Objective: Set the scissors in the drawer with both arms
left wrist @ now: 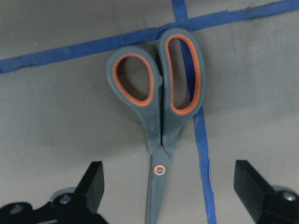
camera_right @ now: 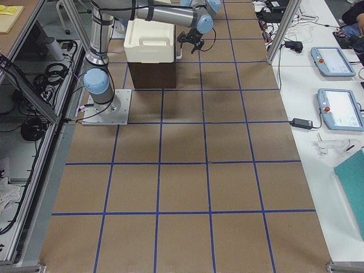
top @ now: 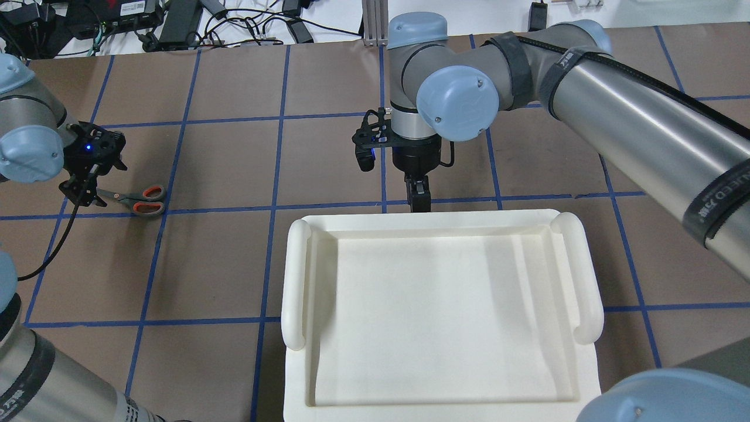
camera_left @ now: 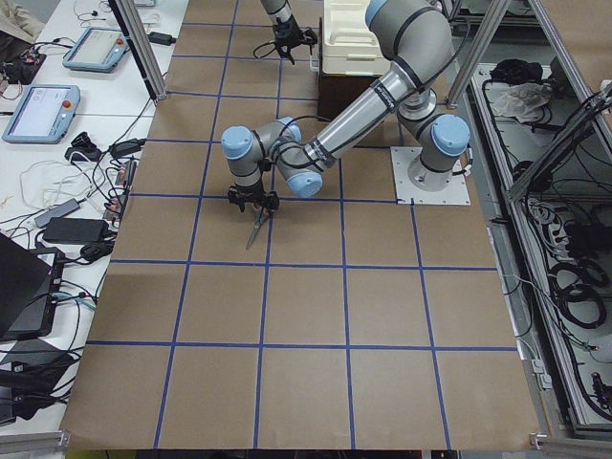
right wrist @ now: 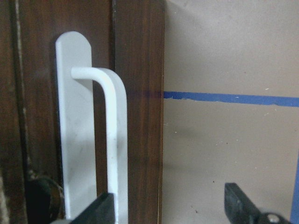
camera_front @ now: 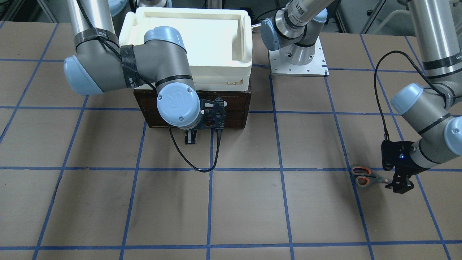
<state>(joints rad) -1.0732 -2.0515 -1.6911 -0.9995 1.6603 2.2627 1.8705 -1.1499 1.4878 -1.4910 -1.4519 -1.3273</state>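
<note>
Pre-grasp — left gripper [left wrist: 166, 186] spread over scissors [left wrist: 161, 133], right gripper [right wrist: 168, 205] spread at drawer handle [right wrist: 117, 140] — both need closing.

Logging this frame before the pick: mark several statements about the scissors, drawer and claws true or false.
The scissors lie flat on the table, blades closed. True.
The left claw is shut on the scissors. False: it is open, with a finger on each side of the blades.
The drawer stands pulled out. False: its front looks flush, so it is shut.
The right claw is open by the drawer's white handle. True.
</note>
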